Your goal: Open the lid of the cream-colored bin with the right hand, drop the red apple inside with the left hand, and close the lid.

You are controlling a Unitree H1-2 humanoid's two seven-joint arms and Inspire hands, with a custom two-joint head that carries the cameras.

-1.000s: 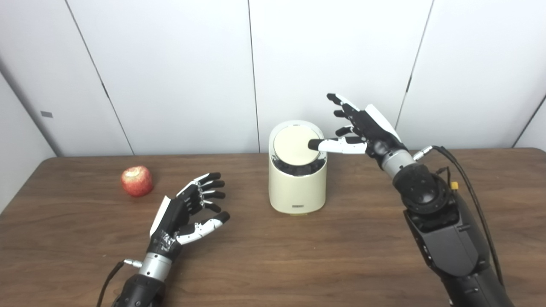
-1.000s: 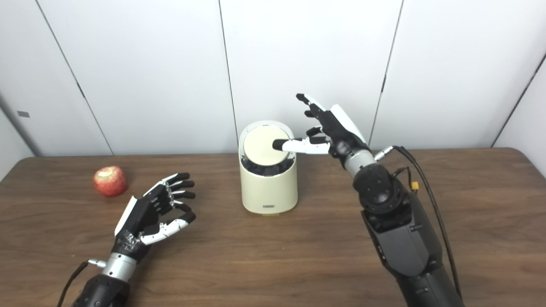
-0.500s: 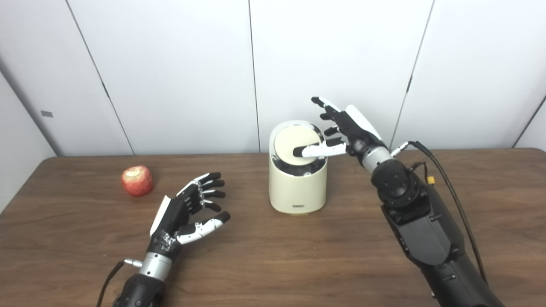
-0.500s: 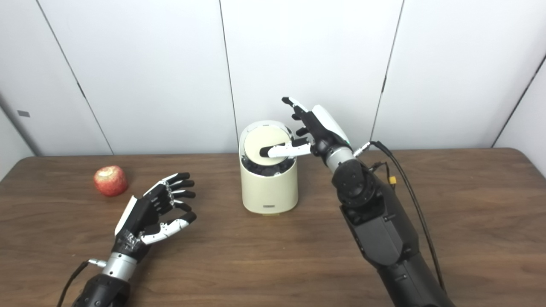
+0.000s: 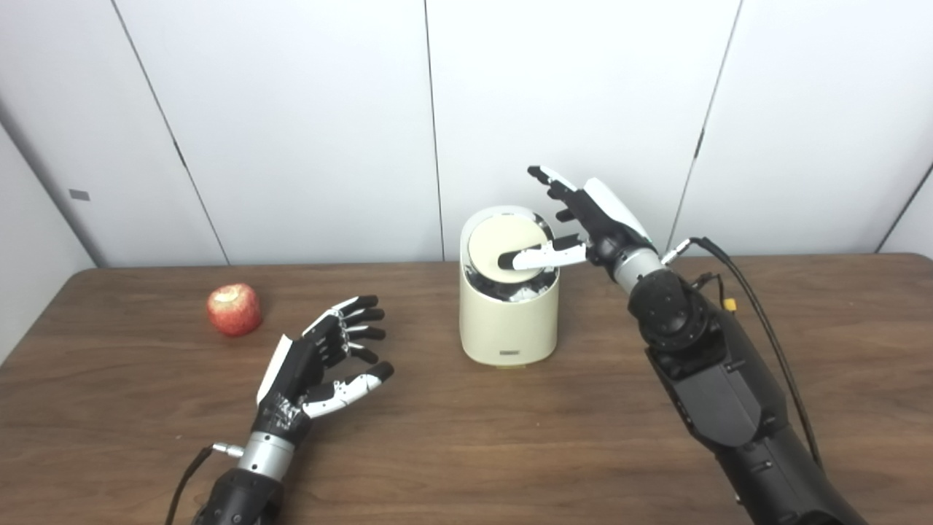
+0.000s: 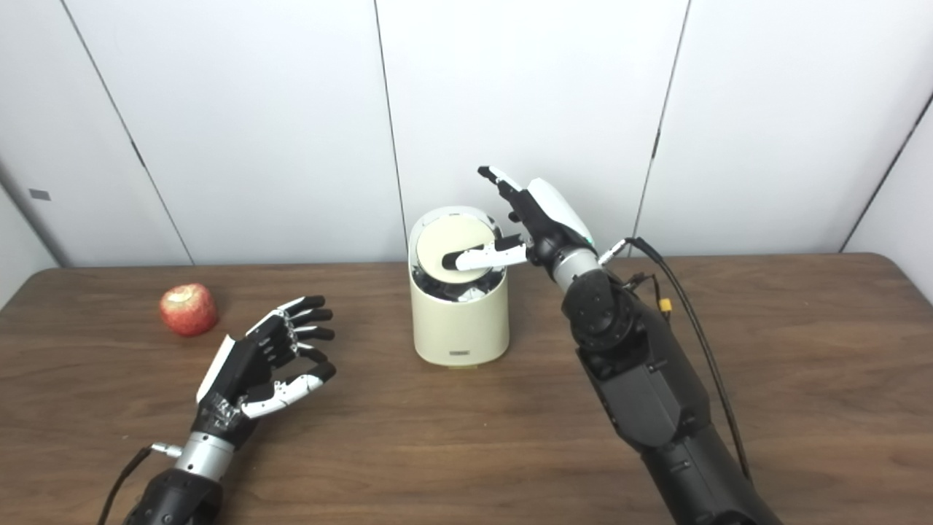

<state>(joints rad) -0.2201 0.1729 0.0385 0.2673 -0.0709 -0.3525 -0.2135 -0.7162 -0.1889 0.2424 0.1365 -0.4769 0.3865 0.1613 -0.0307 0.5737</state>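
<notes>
Cream-colored cylindrical plastic bin [image 5: 508,321]: spread, empty right hand [image 5: 583,226] is thumb-pressing its round lid [image 5: 503,244]; next, tilting it open

Right hand [image 6: 543,222] spread, thumb resting on tilted lid [image 6: 455,244] of bin [image 6: 459,321]; apple [image 6: 189,309] beyond open left hand [image 6: 266,361].

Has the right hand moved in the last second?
Yes. The right hand has shifted left, further over the bin, its thumb now reaching across the lid. The bin has stayed put.
</notes>
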